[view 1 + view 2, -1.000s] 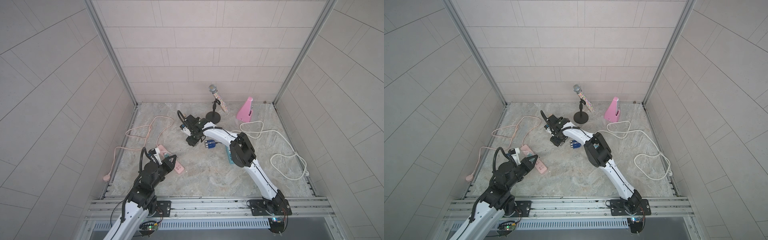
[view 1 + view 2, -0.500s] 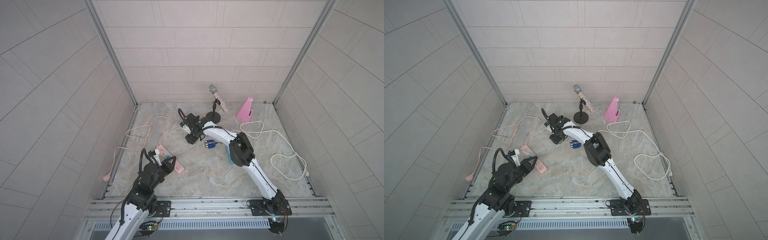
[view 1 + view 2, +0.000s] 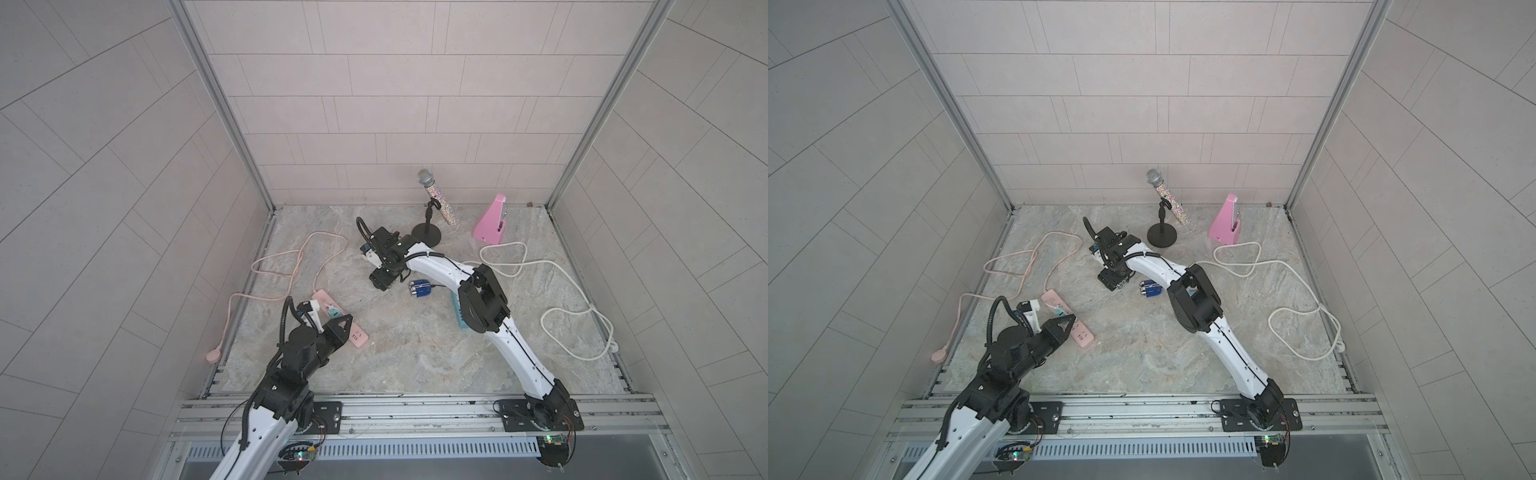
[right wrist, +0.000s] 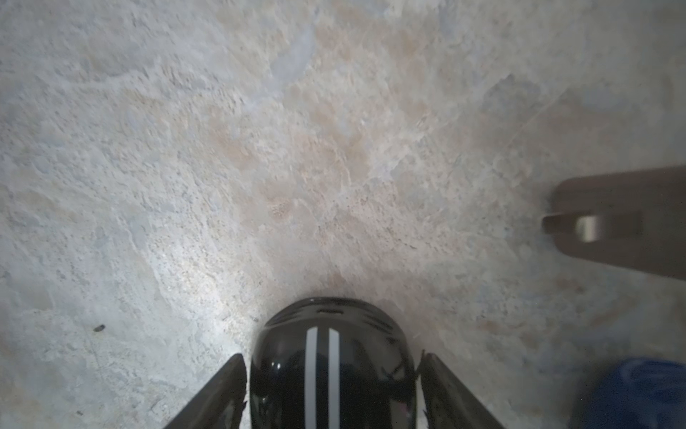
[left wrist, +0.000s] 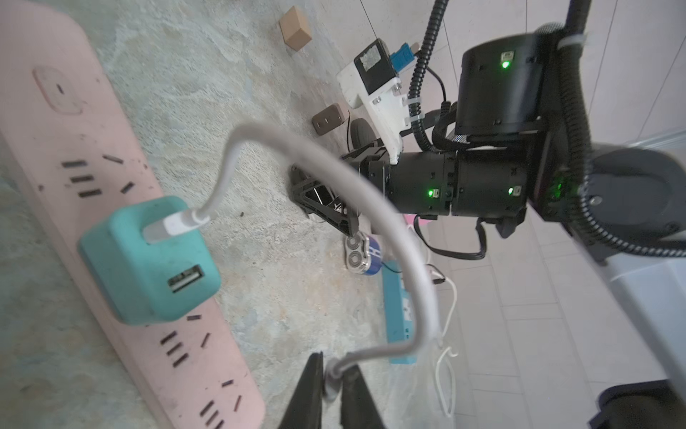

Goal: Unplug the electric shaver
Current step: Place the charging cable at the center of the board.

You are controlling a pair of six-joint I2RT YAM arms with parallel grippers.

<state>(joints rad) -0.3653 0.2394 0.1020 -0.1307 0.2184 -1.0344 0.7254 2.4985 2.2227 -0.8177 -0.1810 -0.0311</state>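
Ample floor (image 3: 415, 345) rings right hand (image 4: 332, 356), spread beside shaver (image 4: 330, 375); left hand's (image 5: 336, 362) cable (image 5: 389, 223) grip unclear.

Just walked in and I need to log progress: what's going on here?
The left gripper has the loose end of the white cable between its jaws; the other end is plugged into the teal charger on the pink power strip. Whether the cable is clamped is unclear. The right gripper stands open around a glossy black striped body, probably the shaver.
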